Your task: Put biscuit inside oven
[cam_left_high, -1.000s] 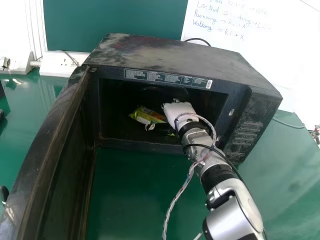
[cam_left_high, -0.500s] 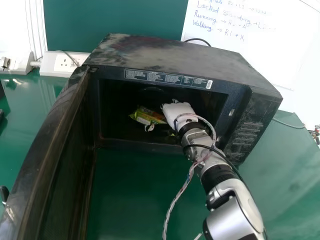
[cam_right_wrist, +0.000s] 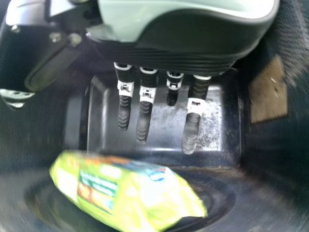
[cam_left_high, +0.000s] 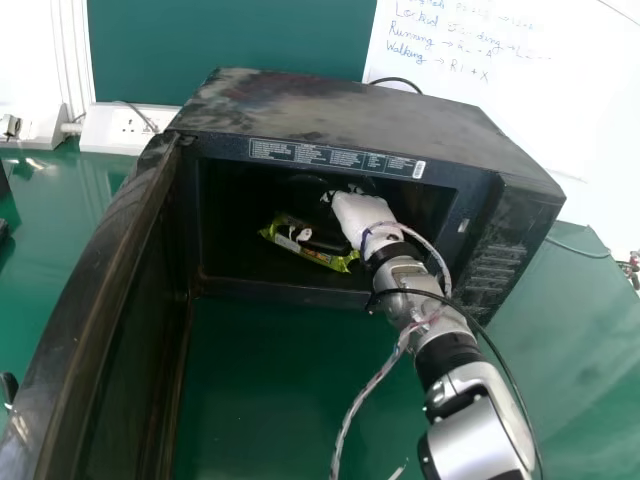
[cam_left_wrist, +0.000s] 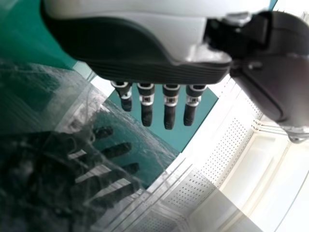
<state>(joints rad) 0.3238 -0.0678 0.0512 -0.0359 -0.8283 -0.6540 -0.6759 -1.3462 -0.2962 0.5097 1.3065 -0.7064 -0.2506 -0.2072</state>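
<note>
The black oven (cam_left_high: 370, 120) stands on the green table with its door (cam_left_high: 95, 330) swung wide at the left. Inside it, the right hand (cam_left_high: 362, 216) is just to the right of the green biscuit packet (cam_left_high: 310, 252), which lies on the oven floor. In the right wrist view the right hand (cam_right_wrist: 193, 104) has its fingers straight, apart from the biscuit packet (cam_right_wrist: 120, 191). The left hand (cam_left_wrist: 169, 104) shows in the left wrist view with straight fingers and nothing held, beside a dark glossy surface that mirrors it.
A white power socket strip (cam_left_high: 115, 128) sits behind the oven at the left. A whiteboard (cam_left_high: 530, 100) leans behind it at the right, and a black cable arches over the oven's back edge. Green table surface (cam_left_high: 270, 400) extends before the oven.
The right hand has come off the biscuit packet, shifting slightly right. More of the packet shows on the oven floor, and the right forearm has shifted a little right.
</note>
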